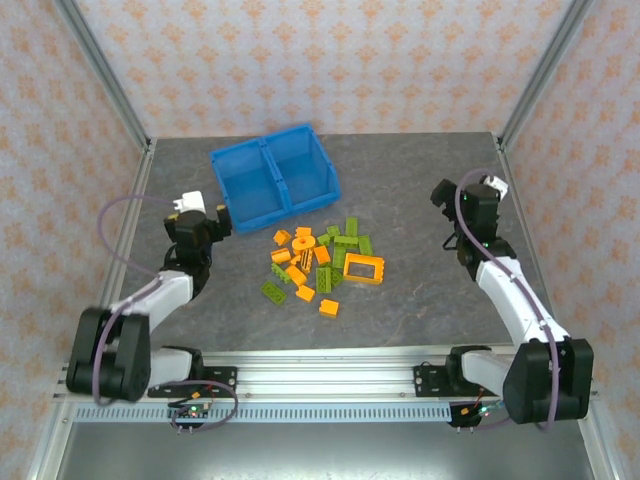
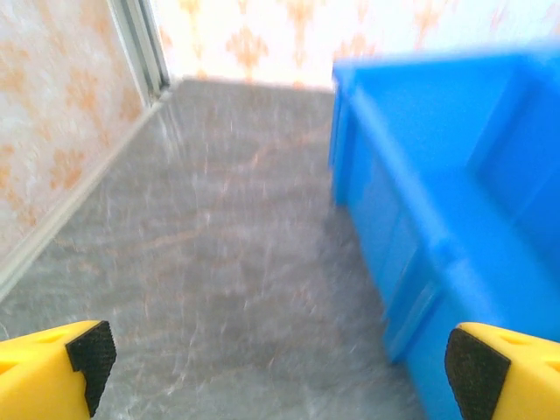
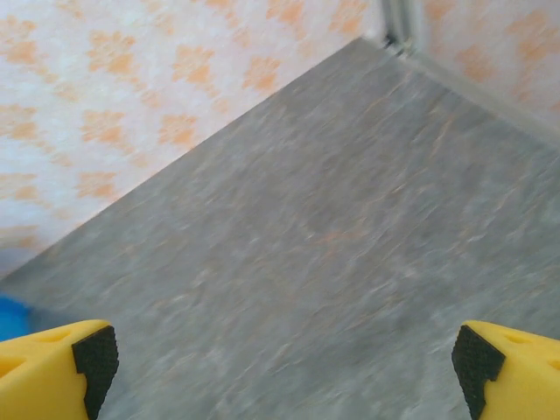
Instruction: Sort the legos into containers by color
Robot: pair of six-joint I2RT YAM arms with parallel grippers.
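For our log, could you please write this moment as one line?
left tool: open, empty; right tool: open, empty; lego bricks: loose on table, outside blue bin

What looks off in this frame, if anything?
Only the blue bin: it sits rotated, not square to the table edges. Both compartments look empty; the legos lie mixed in a loose heap in front of it. Left gripper and right gripper are open, empty.

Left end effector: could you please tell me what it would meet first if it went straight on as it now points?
Likely the table, though one finger lines up with the blue bin and might clip that first.
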